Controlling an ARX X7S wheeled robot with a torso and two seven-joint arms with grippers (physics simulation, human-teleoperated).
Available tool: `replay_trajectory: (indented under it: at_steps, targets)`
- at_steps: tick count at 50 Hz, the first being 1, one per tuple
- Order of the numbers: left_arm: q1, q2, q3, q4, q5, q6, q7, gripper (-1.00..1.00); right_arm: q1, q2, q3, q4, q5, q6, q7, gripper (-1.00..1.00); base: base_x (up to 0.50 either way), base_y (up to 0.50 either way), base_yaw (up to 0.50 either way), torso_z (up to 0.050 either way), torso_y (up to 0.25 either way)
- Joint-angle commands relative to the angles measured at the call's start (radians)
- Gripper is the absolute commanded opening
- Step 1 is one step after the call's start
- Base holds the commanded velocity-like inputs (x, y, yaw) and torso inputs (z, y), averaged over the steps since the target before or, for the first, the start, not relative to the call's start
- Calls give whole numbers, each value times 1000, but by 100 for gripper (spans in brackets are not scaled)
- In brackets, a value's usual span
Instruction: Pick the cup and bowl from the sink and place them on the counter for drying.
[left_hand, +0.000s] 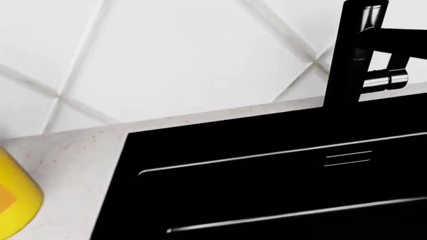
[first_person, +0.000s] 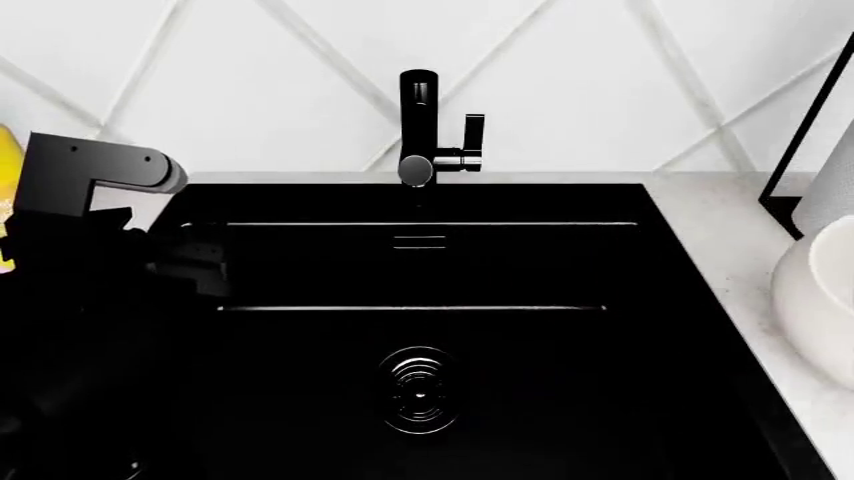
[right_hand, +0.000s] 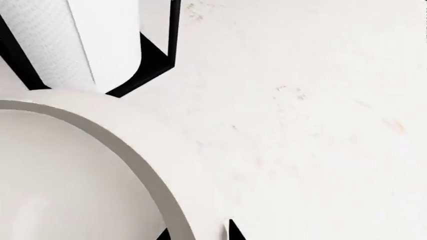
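the left wrist view showed the sink (left_hand: 267, 190), a black basin with pale lines of light along its inner wall and a small overflow slot. the white speckled counter (left_hand: 73, 160) ran beside and behind it. a black faucet (left_hand: 357, 50) stood at the back edge before a white tiled wall (left_hand: 187, 55). a yellow bottle (left_hand: 17, 195) sat on the counter, cut off by the frame.

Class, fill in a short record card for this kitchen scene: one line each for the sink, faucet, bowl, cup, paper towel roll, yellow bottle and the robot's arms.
sink: black basin, only the drain visible inside
faucet: black, behind the basin
bowl: on the counter, right of the sink
cup: not visible in any view
paper towel roll: in a black holder beside the bowl
yellow bottle: on the counter, left of the sink
left arm: over the sink's left edge, jaws unseen
right arm: out of the head view
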Motion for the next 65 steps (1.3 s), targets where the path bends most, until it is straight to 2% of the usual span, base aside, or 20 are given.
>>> replay_trajectory:
  at_steps: [1,7,12,22,23,45,65]
  targets:
    - [2,-9,2,3,7,-9,11,100,-45,-18,-24,35,-7,7,-35,-100,0,0,0,0,0]
    - [10,-24,0,14,17,-17,34,100,-34,-4,-33,29,-9,44,-33,-100,0,0,0,0,0]
    - [6,4,-1,2,8,-1,0,100,-30,0,-38,28,2,77,-37,-100,0,0,0,0,0]
    - [9,-5,-2,8,14,-8,11,100,21,-13,-32,35,-21,73,-41,-100,0,0,0,0,0]
    - [11,-8,-4,10,14,-9,14,100,33,-15,-29,35,-26,69,-46,100,0,0,0,0,0]
    - [0,2,-1,-3,4,-2,4,100,160,-15,-20,-64,-188,-70,-97,100,0,0,0,0,0]
    - [1,5,-5,-2,-5,1,-3,100,218,-71,-40,-156,-201,-45,-208,100,0,0,0,0,0]
